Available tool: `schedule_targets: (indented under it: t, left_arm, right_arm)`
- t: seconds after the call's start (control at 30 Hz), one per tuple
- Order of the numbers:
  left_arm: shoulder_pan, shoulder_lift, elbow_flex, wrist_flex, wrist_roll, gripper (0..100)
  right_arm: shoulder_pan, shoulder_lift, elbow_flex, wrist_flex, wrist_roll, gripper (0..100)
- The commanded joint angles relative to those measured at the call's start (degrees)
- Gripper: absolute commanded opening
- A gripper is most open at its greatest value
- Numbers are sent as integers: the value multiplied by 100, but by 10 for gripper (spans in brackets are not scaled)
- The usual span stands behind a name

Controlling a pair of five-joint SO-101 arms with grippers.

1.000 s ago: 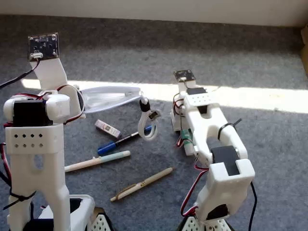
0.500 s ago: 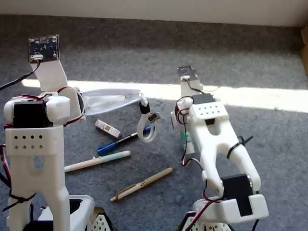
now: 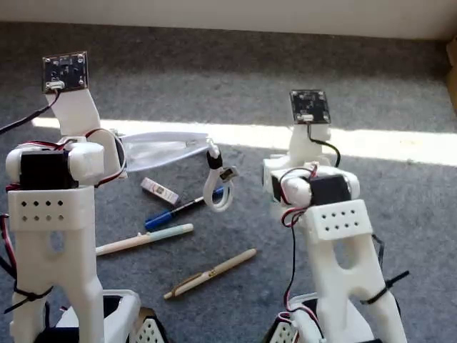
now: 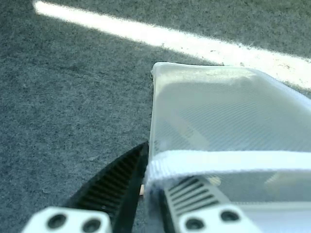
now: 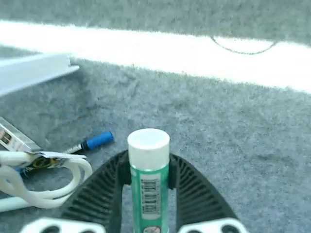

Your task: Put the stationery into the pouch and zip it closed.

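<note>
Glue stick (image 5: 148,180) cap-forward in right hand (image 5: 148,158)

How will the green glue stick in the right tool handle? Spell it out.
The glue stick looks like a rigid plastic tube, so it should hold shape in the right tool. Its smooth round body may slip in the grip, and would probably roll if laid on the carpet.

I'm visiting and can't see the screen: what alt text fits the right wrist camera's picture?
The right gripper clamps a green white-capped tube between its black fingers, over grey carpet. Beyond lie a blue pen, a white looped cord and an edge of the clear pouch.
</note>
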Motion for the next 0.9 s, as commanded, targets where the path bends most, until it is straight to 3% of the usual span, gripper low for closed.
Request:
schedule_targets:
  t: [0.0, 0.53, 0.87]
  left_arm:
    - [-57, 92, 48, -105, 26, 7]
    - [-57, 92, 48, -105, 26, 7]
    - [-57, 92, 48, -105, 26, 7]
  right_arm:
    - [-338, -866, 31, -4, -281, 9]
    - [-1754, -3055, 145, -31, -299, 5]
    - [-2369, -3345, 145, -980, -264, 5]
